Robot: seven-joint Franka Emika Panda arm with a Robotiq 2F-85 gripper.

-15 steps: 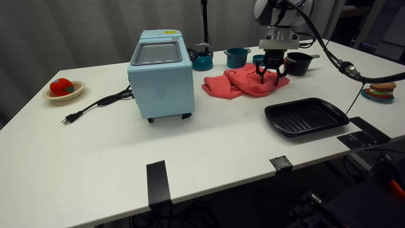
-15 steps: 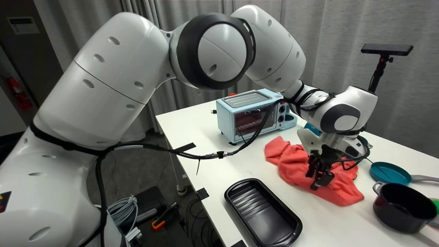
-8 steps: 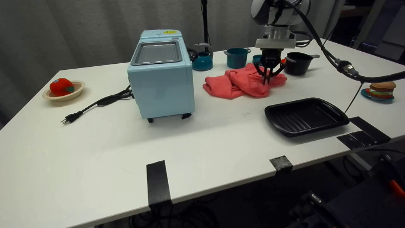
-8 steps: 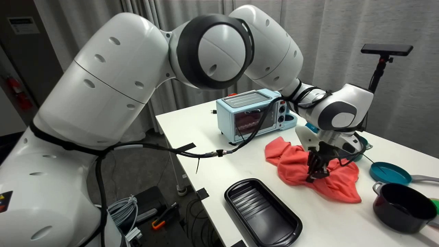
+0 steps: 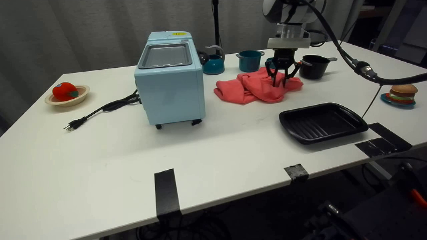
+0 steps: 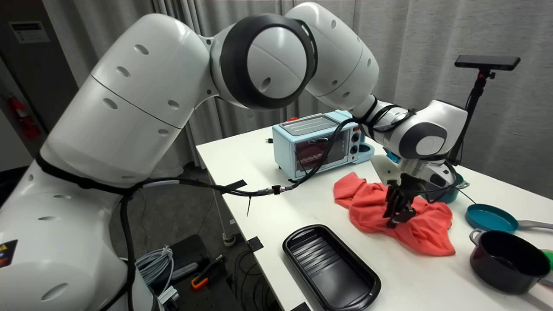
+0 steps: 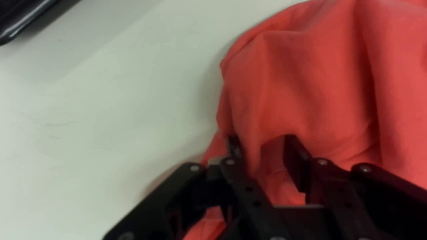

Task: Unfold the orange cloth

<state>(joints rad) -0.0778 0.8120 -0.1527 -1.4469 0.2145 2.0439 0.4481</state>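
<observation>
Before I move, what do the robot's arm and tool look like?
The arm is white and rounded, with a dark ring at one joint and a small label with yellow and red marks. Black bands wrap it, and a black cable with a silver connector runs alongside. The tool is black, with two jointed fingers and grey screw heads; a pale plate sits above it.

Downturned end effector (image 5: 279, 84), slightly spread
</observation>
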